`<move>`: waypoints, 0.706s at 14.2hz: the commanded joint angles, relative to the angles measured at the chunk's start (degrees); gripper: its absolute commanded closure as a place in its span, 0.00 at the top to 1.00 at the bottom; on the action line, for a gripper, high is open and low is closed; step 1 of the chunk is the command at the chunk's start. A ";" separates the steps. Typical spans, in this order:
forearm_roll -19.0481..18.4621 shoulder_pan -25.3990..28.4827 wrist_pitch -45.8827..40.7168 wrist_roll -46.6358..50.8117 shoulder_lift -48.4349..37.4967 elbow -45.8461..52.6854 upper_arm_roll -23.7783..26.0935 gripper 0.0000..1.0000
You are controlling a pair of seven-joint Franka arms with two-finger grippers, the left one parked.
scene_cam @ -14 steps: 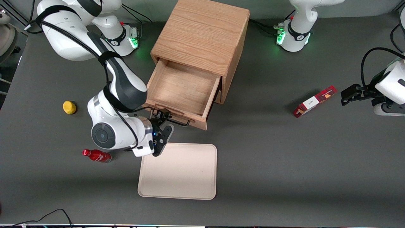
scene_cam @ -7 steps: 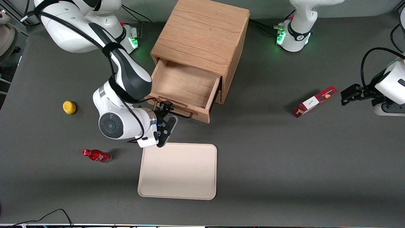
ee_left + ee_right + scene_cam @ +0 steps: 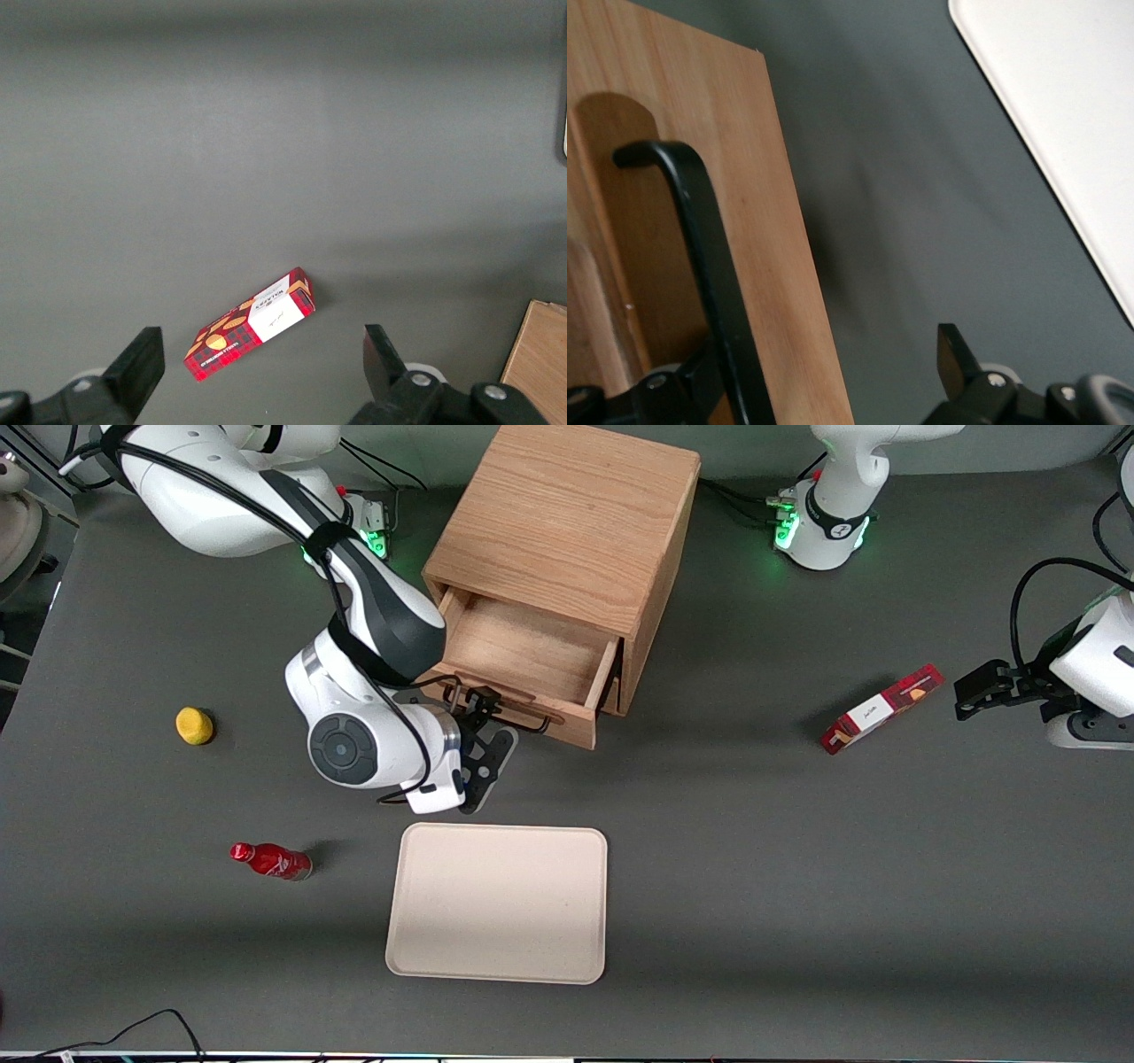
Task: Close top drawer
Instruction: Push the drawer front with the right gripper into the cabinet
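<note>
Oak-fronted, the top drawer (image 3: 532, 657) stood partly out of the cabinet (image 3: 567, 514). My gripper (image 3: 485, 726) hung spread-fingered at its handle (image 3: 700, 257); I judged a straight, level push along the runners best.

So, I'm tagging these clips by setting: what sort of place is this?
Likely a robotics lab. Franka arms are bolted to a grey table; the gripper is at the top drawer, and a tray, bottle and box lie around as props.
</note>
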 commanded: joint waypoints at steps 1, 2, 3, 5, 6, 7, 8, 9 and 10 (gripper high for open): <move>4.10 -0.88 3.94 1.54 -5.93 -7.77 1.46 1.00; 5.08 -0.88 4.99 1.54 -7.25 -9.62 1.46 1.00; 5.18 -0.88 5.87 1.54 -8.39 -11.38 1.46 1.00; 5.53 -0.79 6.58 2.15 -9.72 -12.88 1.64 1.00; 5.62 -0.79 6.67 2.85 -9.72 -13.15 1.73 1.00; 5.62 -0.79 6.67 2.94 -9.81 -13.33 2.25 1.00; 5.62 -0.88 6.76 3.03 -9.81 -13.85 2.60 1.00; 5.62 -0.88 7.11 3.03 -10.42 -14.46 2.61 1.00; 5.62 -0.80 7.64 3.03 -11.04 -15.78 2.78 1.00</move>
